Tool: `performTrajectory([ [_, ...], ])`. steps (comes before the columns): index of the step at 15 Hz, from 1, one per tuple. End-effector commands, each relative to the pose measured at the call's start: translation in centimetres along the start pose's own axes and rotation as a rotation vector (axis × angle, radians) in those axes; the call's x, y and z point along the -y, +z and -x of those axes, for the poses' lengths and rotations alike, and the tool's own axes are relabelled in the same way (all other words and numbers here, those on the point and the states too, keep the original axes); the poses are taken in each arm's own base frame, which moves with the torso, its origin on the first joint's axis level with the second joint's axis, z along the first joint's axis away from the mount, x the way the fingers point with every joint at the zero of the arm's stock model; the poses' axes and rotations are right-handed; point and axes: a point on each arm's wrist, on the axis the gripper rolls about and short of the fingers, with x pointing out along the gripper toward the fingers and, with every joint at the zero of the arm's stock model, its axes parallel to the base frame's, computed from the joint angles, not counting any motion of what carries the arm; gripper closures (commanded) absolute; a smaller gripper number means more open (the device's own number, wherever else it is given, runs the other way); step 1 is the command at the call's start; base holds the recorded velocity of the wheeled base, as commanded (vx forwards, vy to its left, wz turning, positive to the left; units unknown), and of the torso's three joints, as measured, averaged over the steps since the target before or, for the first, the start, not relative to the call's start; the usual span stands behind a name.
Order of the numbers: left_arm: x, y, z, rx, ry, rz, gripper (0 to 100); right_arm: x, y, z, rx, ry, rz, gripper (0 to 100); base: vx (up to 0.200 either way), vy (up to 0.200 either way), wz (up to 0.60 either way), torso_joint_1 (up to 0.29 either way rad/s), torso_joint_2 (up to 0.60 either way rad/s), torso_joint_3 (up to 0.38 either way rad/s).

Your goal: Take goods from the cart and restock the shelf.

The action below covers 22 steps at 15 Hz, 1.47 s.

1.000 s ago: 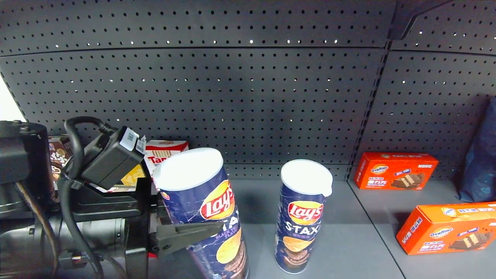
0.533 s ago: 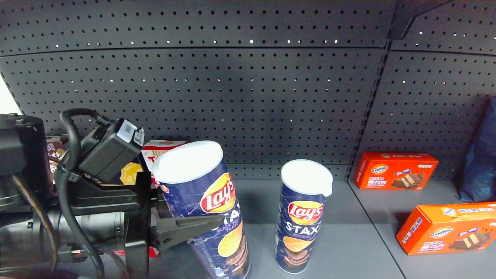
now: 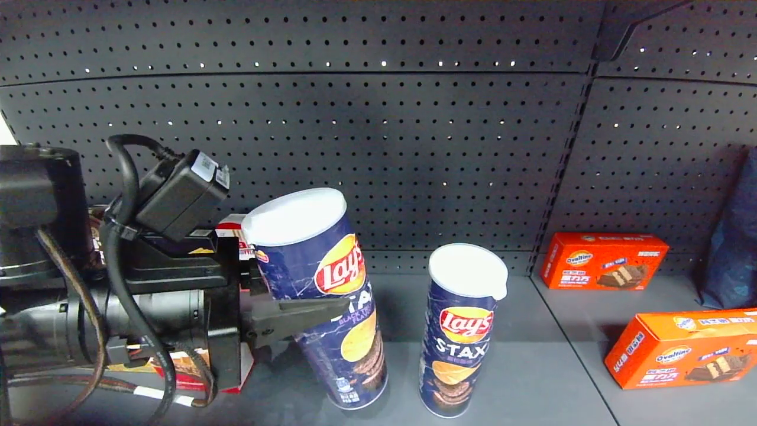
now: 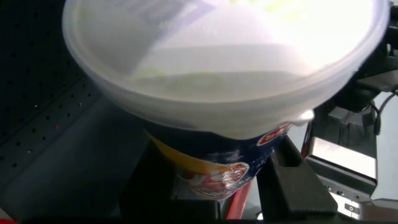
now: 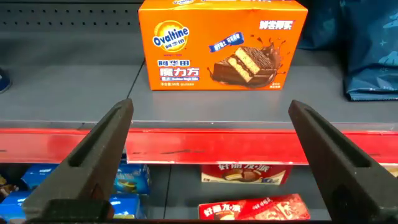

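**Light, slick chip can gripped at mid-body**

The left end effector (image 3: 307,294) is clenched across the middle of a tilted chip can (image 3: 331,266), whose base is low over the shelf (image 3: 520,367). A second can (image 3: 464,331) stands just beyond its fingertips. The held can is probably light, thin-walled and smooth, so a gentle mid-body squeeze suits it.

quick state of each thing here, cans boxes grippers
held chip can: tilted, lid on
second chip can: upright, lid on, free
left gripper: shut on held chip can
right gripper: open, empty
rear orange box: closed, on shelf
front orange box: closed, on shelf
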Motion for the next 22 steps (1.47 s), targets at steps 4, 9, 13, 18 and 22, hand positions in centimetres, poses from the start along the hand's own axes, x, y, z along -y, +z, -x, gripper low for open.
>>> performTrajectory([
  [4, -3.7, 0.5, -2.9, -0.004, 0.047, -0.078, 100, 0.0, 0.0, 0.0, -0.002, 0.0, 0.0, 0, 0.0, 0.0, 0.0, 0.0, 0.0, 0.0],
  [9, -6.6, 1.5, -5.8, 0.021, 0.007, -0.095, 100, 0.0, 0.0, 0.0, -0.002, 0.0, 0.0, 0, 0.0, 0.0, 0.0, 0.0, 0.0, 0.0],
  [13, -8.2, 1.3, -8.3, 0.003, -0.027, -0.08, 100, 0.0, 0.0, 0.0, -0.002, 0.0, 0.0, 0, 0.0, 0.0, 0.0, 0.0, 0.0, 0.0],
  [18, -10.0, 1.2, -10.3, -0.001, -0.031, -0.105, 100, 0.0, 0.0, 0.0, -0.002, 0.0, 0.0, 0, 0.0, 0.0, 0.0, 0.0, 0.0, 0.0],
  [22, -11.4, 1.1, -11.7, -0.064, -0.041, -0.127, 100, 0.0, 0.0, 0.0, -0.002, 0.0, 0.0, 0, 0.0, 0.0, 0.0, 0.0, 0.0, 0.0],
])
